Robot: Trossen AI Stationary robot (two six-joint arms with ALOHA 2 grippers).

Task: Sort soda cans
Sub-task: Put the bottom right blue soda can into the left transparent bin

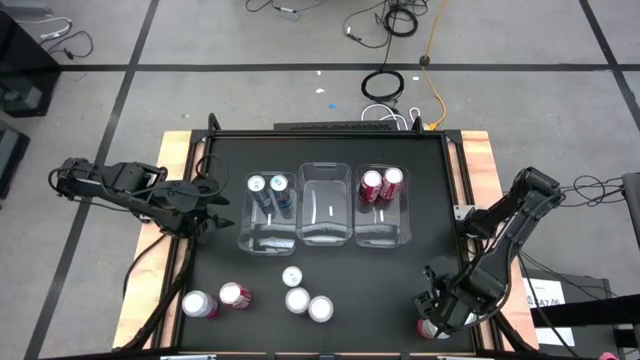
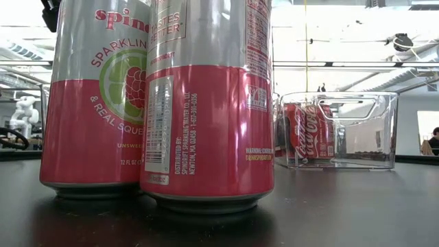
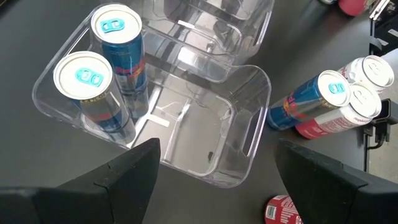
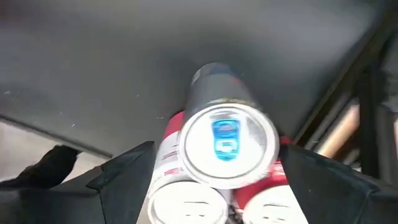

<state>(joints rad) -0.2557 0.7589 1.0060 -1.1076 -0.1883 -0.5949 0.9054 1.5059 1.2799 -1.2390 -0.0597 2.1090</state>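
Soda cans stand sorted in part: two blue cans with silver tops (image 1: 268, 186) in the left clear plastic bin (image 1: 262, 235), two red cans (image 1: 380, 184) in the right clear bin (image 1: 383, 232). More cans (image 1: 297, 296) stand loose on the black table (image 1: 350, 290) near the front. The left gripper (image 1: 212, 212) hovers open beside the left bin. The right gripper (image 1: 437, 318) hangs open over cans at the front right corner.

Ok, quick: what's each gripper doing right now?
Left gripper: open, empty, beside the left clear bin.
Right gripper: open, at the table's near right corner, over a blue-tabbed can, not gripping it.
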